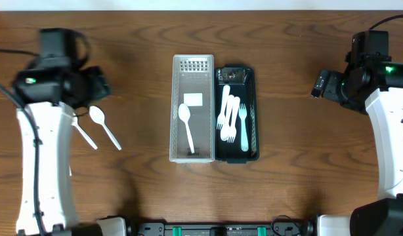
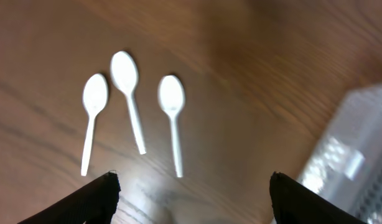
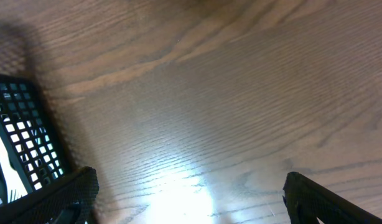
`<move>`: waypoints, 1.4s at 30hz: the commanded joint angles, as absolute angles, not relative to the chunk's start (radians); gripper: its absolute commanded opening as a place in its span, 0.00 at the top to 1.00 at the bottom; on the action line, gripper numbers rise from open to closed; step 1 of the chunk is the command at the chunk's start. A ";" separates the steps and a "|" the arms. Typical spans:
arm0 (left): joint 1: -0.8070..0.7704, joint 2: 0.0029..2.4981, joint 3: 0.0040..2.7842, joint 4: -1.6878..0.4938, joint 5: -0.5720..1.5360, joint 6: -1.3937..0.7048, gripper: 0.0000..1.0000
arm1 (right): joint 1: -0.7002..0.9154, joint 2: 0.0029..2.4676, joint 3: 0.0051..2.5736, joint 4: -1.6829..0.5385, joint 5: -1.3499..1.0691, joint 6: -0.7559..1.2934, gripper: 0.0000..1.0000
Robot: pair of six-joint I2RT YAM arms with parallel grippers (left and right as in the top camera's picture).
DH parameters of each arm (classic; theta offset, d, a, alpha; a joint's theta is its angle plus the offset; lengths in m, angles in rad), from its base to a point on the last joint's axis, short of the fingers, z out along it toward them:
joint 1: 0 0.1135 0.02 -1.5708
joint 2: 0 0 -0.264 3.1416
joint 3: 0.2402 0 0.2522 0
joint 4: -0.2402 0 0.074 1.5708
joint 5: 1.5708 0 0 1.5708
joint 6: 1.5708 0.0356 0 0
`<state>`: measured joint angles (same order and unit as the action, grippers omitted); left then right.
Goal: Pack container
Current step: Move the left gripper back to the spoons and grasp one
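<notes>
A white slotted basket stands at the table's middle with one white plastic spoon in it. A black basket touches its right side and holds several white forks. Three loose white spoons lie on the wood at the left; the overhead view shows two of them, partly hidden by the arm. My left gripper is open and empty above the table near the spoons' handle ends. My right gripper is open and empty over bare wood, right of the black basket.
The white basket's edge shows blurred at the right of the left wrist view. The left arm runs along the left side and the right arm along the right side. Bare wood lies between the baskets and each arm.
</notes>
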<state>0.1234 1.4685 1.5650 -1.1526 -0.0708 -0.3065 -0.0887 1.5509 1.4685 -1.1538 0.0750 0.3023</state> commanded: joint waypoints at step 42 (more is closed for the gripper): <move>0.286 2.110 1.356 -0.960 0.146 -0.173 0.18 | -0.091 1.557 1.462 -1.145 0.071 0.278 0.02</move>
<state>0.2825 2.0777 1.3972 -0.9649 0.1276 -0.1825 -0.0887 1.5509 1.4685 -1.1446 0.0750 0.2943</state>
